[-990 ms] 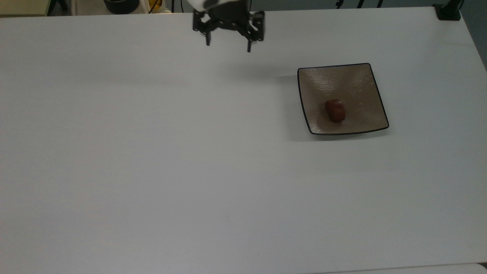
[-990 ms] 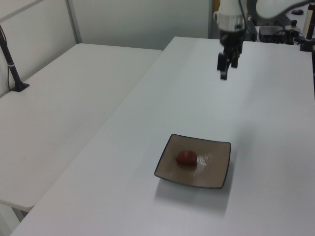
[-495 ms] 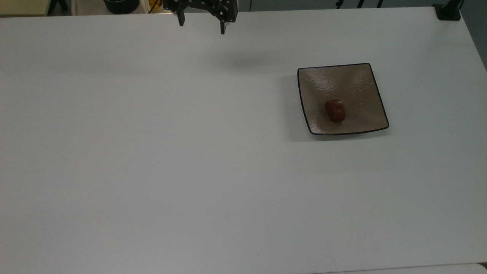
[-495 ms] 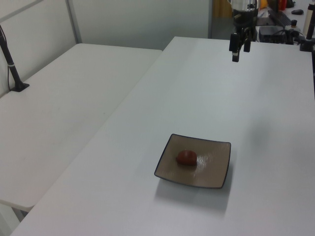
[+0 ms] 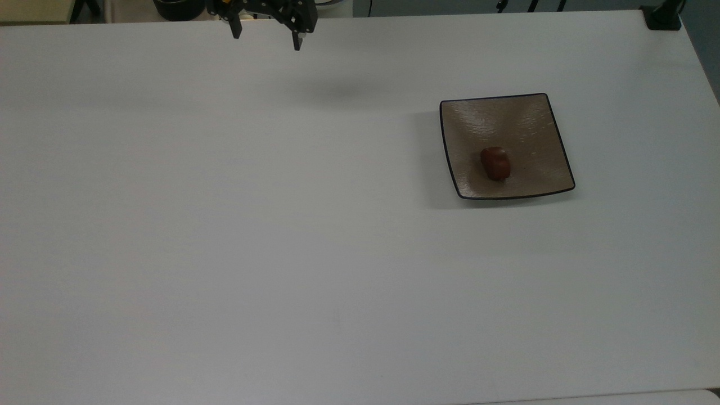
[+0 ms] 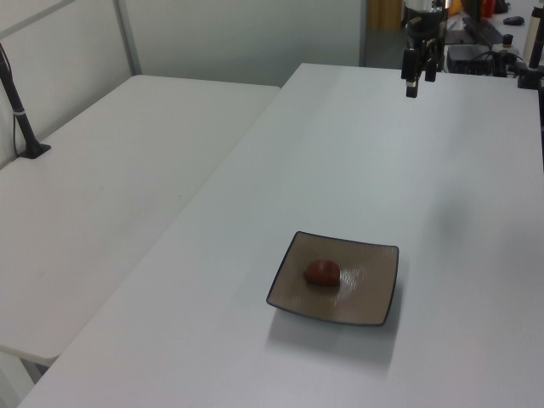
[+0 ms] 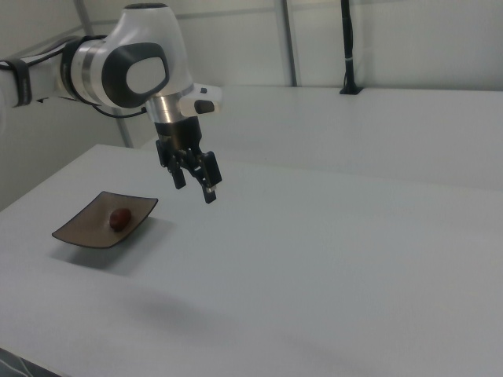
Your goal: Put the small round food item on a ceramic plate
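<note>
The small round food item (image 5: 495,163) (image 6: 322,272) (image 7: 119,218), a glossy reddish-brown lump, lies on the square brownish ceramic plate (image 5: 529,124) (image 6: 374,289) (image 7: 82,232). My gripper (image 5: 266,36) (image 6: 414,85) (image 7: 194,187) hangs open and empty, high above the white table and far from the plate. In the top view it is at the top edge, well to the plate's left. In the right view it hovers to the right of the plate.
The white table (image 5: 281,225) stretches wide around the plate. A second white table (image 6: 102,195) stands beside it at the left view's left. A black post base (image 5: 662,17) sits at the top view's top right corner.
The gripper has risen and drifted farther from the plate, toward the top view's top left. The food item and plate have stayed put.
</note>
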### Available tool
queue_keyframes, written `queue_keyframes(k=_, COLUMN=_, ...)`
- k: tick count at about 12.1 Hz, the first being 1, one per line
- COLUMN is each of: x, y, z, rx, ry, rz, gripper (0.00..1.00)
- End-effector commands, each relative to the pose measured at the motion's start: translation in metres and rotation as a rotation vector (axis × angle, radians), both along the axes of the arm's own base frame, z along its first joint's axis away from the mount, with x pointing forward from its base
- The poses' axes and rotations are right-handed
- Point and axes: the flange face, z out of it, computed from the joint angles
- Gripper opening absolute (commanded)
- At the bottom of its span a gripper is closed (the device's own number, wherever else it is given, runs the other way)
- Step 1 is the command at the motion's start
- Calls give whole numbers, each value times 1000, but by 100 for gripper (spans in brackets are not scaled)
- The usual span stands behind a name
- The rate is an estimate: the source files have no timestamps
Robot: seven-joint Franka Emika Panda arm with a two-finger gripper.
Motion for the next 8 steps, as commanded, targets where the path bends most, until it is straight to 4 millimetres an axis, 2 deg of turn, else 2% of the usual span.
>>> queue_keyframes(k=1, x=7, y=-15, z=-3, rx=5, ry=8, rz=47, gripper=100)
queue_keyframes(k=4, x=11, y=-6, z=-8, rx=-2, ry=8, rz=78, gripper=100)
queue_keyframes(k=8, x=13, y=-6, z=-13, rx=-7, ry=16, rz=80, gripper=100)
